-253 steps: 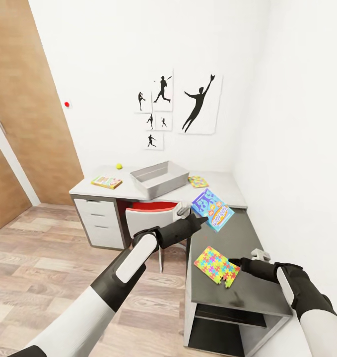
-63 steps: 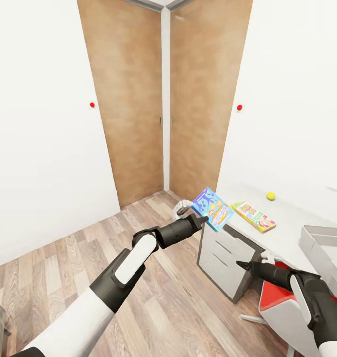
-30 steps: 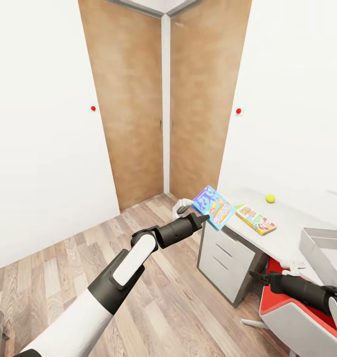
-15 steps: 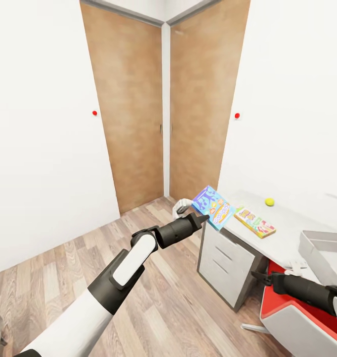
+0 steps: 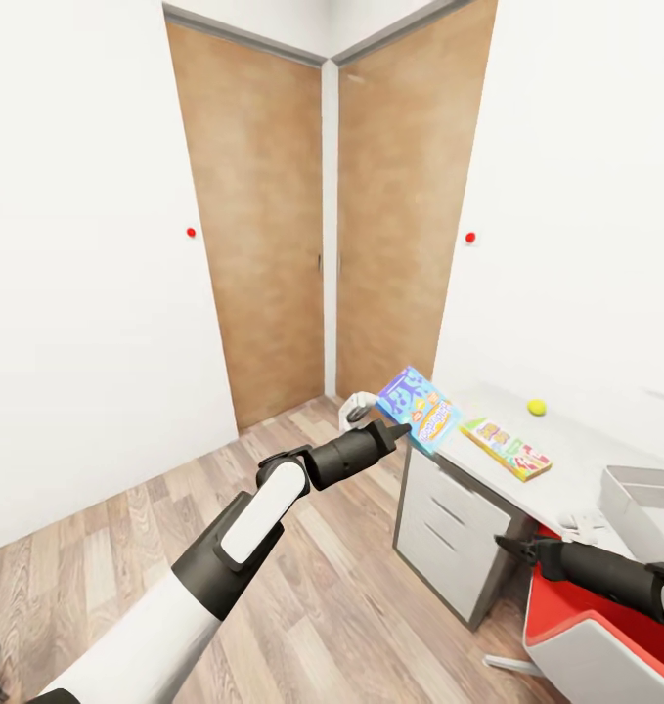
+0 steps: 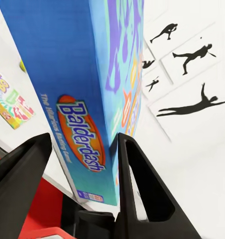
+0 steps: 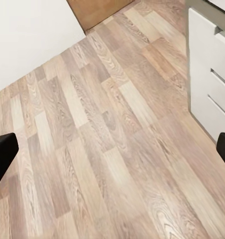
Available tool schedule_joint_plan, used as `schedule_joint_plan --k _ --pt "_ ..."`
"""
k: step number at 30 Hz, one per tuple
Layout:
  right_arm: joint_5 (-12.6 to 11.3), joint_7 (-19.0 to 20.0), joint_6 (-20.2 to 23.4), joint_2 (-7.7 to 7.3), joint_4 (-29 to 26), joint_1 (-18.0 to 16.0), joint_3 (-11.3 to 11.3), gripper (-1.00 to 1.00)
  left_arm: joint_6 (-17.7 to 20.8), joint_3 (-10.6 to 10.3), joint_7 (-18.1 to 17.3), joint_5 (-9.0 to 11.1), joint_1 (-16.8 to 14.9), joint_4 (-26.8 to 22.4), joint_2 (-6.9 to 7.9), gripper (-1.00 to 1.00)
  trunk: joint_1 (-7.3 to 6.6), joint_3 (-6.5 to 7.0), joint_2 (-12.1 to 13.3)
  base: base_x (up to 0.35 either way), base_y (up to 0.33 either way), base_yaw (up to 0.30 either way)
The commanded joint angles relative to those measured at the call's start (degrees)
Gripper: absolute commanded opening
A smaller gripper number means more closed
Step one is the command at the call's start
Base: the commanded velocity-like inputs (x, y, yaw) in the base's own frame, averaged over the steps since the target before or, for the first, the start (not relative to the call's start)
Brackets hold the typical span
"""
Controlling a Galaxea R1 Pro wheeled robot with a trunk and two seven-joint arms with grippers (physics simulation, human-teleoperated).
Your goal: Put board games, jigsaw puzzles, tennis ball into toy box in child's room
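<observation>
- Blue Balderdash board game box [image 5: 420, 409] clamped between fingers of left gripper [image 5: 395, 427], carried level with the white desk [image 5: 576, 467] edge
- Against a second ago, view swung slightly left: turning away from the desk, delivery pending
- Grey toy box [image 5: 647, 496] partly visible, contents hidden
- Right gripper [image 5: 503, 545] spread wide, empty

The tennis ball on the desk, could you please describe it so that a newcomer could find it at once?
Start at the white desk with drawers along the right-hand wall. Toward its far side, near the wall, beyond the flat, colourful board game lying on the top, sits the tennis ball. It is the one small, round, yellow-green thing there; its neighbours are flat or boxy.
</observation>
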Motion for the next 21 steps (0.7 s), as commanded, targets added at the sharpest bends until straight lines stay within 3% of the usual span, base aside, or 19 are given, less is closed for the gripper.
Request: schedule_joint_plan --k 1,21 --pt "-0.35 -0.03 0.47 -0.02 -0.03 -0.06 -0.05 1.0 0.19 0.02 -0.05 0.14 -0.04 0.01 0.01 -1.0 0.06 -0.03 -0.12 0.146 0.128 0.0" --pt "-0.35 -0.02 0.47 -0.04 -0.03 -0.06 -0.06 1.0 0.11 -0.18 -0.04 -0.06 0.02 0.01 0.07 -1.0 0.06 1.83 -0.12 0.025 0.022 0.0"
